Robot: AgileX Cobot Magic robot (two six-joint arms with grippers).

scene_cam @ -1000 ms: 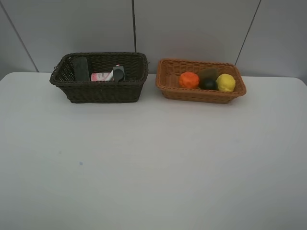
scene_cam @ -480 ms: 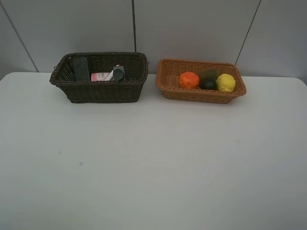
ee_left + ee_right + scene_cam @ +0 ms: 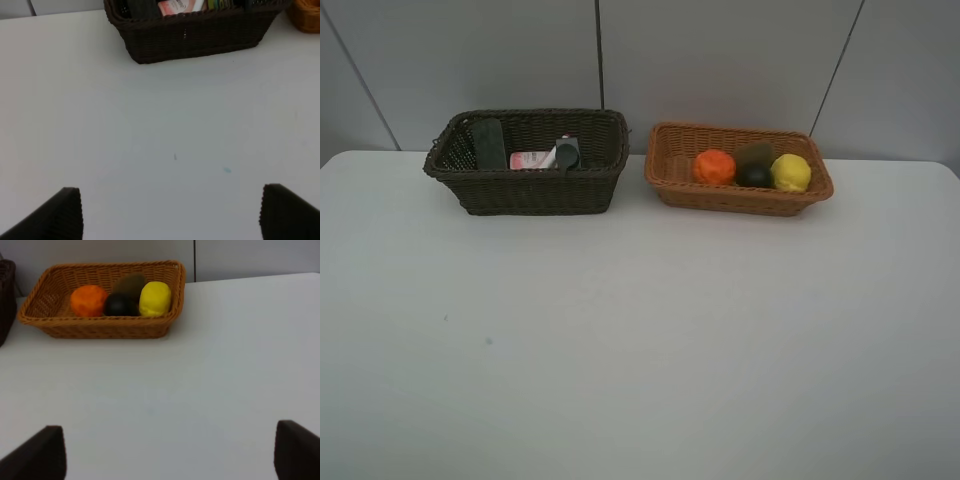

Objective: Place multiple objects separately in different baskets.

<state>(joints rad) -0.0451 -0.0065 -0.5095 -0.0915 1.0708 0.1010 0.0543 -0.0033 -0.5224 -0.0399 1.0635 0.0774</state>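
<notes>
Baskets [image 3: 525,190] [image 3: 740,196] rectangular, woven wicker; orange [image 3: 714,166] round, dimpled.

High front view sees both baskets; wrist views low, each mainly one basket and an edge of the other.

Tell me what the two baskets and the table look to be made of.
Dark brown basket: woven wicker or rattan-like strands, matte; the weave shows.
Light orange-tan basket: the same kind of weave, possibly plastic imitation, slight sheen.
Table: smooth white top, likely laminate, matte; no grain visible.
</notes>
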